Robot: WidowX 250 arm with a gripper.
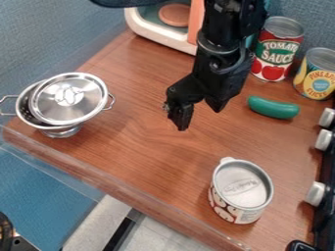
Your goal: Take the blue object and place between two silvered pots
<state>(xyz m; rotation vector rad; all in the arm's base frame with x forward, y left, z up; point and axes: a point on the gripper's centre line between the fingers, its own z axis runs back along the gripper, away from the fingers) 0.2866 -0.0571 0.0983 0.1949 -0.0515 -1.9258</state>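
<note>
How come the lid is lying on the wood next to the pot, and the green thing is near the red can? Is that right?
Not quite: the lid isn't on the wood. The camera view shows it on top of the pot. The green thing is near the red can.

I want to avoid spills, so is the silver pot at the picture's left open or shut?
Partly open: the lid sits off-centre on the pot, leaving part of its inside uncovered.
</note>
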